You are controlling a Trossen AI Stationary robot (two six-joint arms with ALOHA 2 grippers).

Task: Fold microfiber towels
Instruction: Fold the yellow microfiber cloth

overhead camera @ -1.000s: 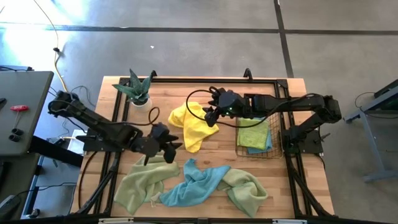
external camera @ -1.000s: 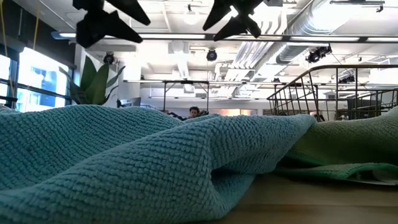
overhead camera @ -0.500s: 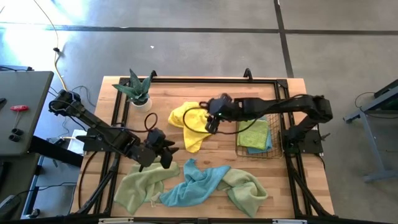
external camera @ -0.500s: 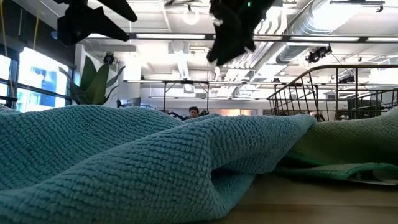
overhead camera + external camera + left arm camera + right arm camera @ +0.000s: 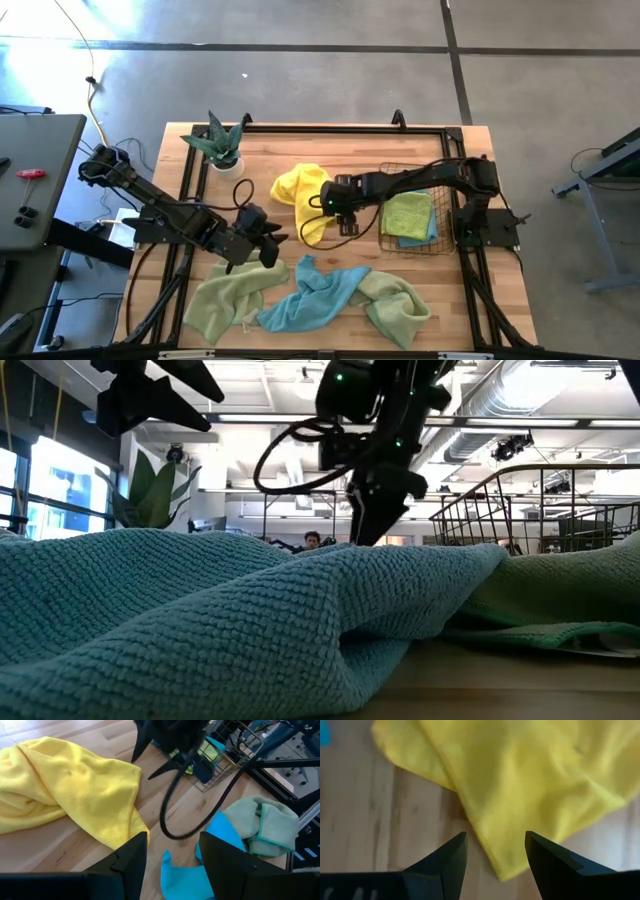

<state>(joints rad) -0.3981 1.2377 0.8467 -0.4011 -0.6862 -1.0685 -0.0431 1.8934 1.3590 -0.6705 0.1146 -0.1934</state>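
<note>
Slatted wood worktop [image 5: 320, 135]. We count folded cloths in the wire basket [image 5: 385, 243]; yellow towel [image 5: 300, 195], blue towel [image 5: 315, 295] and two green towels [image 5: 225, 300] lie crumpled, unfolded. Right claw [image 5: 495, 851] spread open, empty, above the yellow edge. Left claw [image 5: 172, 852] open, empty, near the left green one. Most folding remains.

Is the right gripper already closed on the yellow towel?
No, in the right wrist view the right gripper is open, its two fingers apart above the edge of the yellow towel, gripping nothing.
</note>
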